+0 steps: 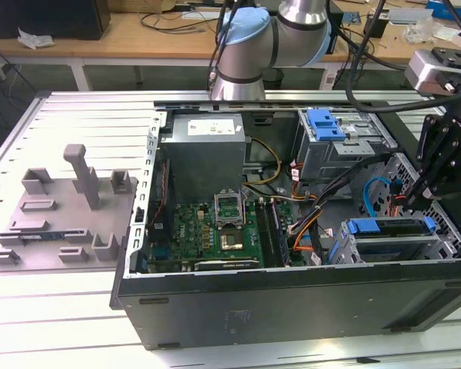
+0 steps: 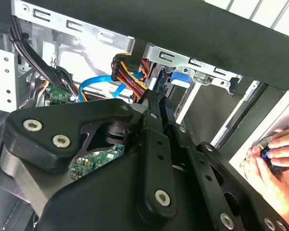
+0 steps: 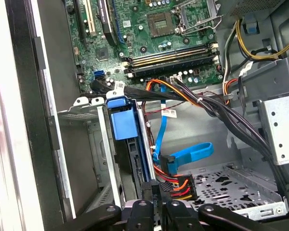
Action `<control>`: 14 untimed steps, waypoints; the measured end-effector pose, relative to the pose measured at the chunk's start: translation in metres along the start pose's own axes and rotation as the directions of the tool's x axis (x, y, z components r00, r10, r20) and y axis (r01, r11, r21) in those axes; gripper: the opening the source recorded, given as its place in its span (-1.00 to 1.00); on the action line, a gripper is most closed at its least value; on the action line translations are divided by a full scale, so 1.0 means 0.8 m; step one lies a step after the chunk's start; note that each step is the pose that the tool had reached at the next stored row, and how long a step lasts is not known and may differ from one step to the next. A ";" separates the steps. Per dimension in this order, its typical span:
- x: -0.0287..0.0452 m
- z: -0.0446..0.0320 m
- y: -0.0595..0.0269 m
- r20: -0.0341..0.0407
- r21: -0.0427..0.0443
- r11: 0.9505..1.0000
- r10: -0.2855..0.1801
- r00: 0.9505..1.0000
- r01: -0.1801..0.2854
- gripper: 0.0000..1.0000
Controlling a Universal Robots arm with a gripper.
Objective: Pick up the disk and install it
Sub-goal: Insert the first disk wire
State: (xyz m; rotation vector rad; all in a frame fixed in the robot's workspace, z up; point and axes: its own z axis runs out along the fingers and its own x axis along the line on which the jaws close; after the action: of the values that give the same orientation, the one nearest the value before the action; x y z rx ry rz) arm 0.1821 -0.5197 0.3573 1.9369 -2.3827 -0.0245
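A slatted silver metal table [image 1: 61, 307] is seen in the exterior view, and on it a black open computer case [image 1: 292, 300] is laid on its side. A grey-and-blue robot arm [image 1: 250, 46] is bent over its far side. A grey plastic fixture plate [image 1: 61, 215] is placed beside the case, at the exterior view's left. The black gripper [image 1: 409, 198] is held inside the case at the exterior view's right. Its fingers [image 2: 159, 115] are nearly pressed together, and something thin is most likely held between them. Just beside them, the silver-grey rectangular disk in a blue plastic carrier [image 1: 388, 227] is seated in a metal drive cage [image 3: 82, 102]. A person's hand [image 2: 269, 166] is seen outside the case in the second wrist view.
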 end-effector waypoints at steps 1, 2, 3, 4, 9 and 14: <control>0.0000 0.0000 0.000 0.000 0.000 1.000 0.000 1.000 0.000 -0.66; 0.0000 0.0000 0.000 0.000 0.000 1.000 0.000 1.000 0.000 -0.66; 0.0009 0.0000 0.000 0.010 -0.002 1.000 0.000 1.000 0.000 -0.66; 0.0034 0.0002 0.000 0.045 -0.009 1.000 -0.003 0.999 0.004 -0.66; 0.0137 0.0006 0.000 0.072 -0.011 1.000 -0.016 0.997 0.017 -0.66; 0.0178 0.0008 0.000 0.072 -0.001 0.999 -0.047 0.996 0.048 -0.66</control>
State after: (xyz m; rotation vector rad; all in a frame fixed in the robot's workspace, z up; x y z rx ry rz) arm 0.1796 -0.5337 0.3573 2.0251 -2.3786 -0.1018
